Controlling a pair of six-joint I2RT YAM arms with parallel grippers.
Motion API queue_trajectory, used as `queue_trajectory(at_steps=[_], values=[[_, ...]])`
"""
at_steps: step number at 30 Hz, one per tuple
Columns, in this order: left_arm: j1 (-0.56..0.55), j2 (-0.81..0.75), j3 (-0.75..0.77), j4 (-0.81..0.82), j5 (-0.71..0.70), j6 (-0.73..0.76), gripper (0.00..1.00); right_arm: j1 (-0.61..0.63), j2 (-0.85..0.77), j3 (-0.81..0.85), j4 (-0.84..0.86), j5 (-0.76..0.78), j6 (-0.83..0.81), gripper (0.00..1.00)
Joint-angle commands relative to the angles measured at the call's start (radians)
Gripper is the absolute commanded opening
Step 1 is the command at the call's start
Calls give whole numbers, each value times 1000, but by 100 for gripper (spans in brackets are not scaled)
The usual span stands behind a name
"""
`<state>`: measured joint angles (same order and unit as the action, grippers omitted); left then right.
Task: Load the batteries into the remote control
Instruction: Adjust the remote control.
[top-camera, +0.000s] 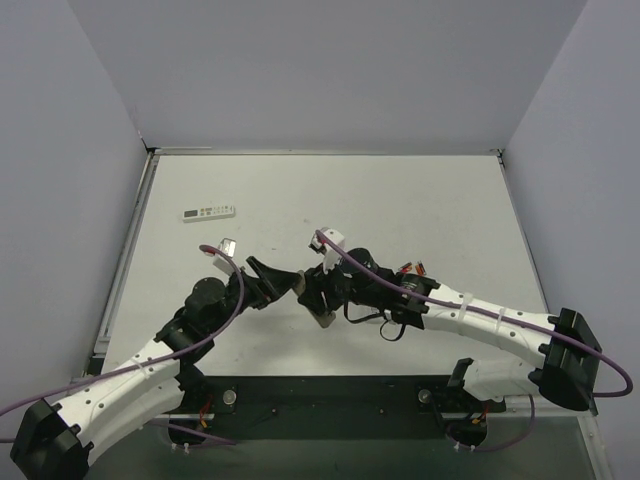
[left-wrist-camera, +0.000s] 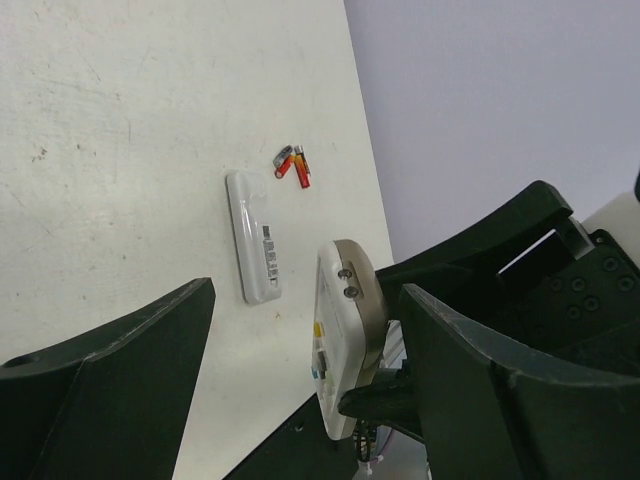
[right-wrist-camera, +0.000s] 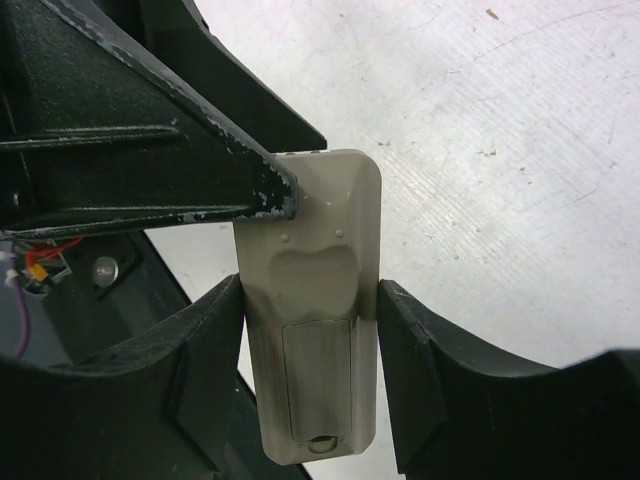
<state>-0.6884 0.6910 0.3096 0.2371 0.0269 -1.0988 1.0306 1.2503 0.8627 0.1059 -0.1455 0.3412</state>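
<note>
Remote control (right-wrist-camera: 318, 262) — pinched in right gripper (right-wrist-camera: 310, 335).

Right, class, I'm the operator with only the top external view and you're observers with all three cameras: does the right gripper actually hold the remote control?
Observer: Yes. The right wrist view shows the right gripper shut on the remote control, with one finger pressed to each long side.
Operator: Has its back been opened?
Observer: No. The grey-beige back faces that camera, and the battery cover looks closed.
Operator: And the other arm?
Observer: In the left wrist view the left gripper is open, its fingers spread wide either side of the remote.
</note>
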Motion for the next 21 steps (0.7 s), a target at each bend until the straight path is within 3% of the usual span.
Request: queue_trajectory(at_steps=[1, 7, 13, 16, 17, 21], values=[[-22, 27, 42, 62, 2, -24, 84, 32, 0, 59, -3, 124, -68, 0], [-82, 96, 54, 103, -19, -27, 83, 92, 34, 87, -15, 214, -96, 0], [-163, 142, 77, 79, -160, -32, 80, 128, 50, 96, -11, 283, -105, 0], [-192, 154, 69, 100, -197, -39, 65, 138, 57, 96, -8, 294, -93, 0], [-197, 160, 66, 111, -197, -41, 51, 138, 61, 96, -8, 305, -78, 0], [-214, 183, 54, 145, -189, -59, 30, 140, 69, 96, -14, 352, -47, 0]])
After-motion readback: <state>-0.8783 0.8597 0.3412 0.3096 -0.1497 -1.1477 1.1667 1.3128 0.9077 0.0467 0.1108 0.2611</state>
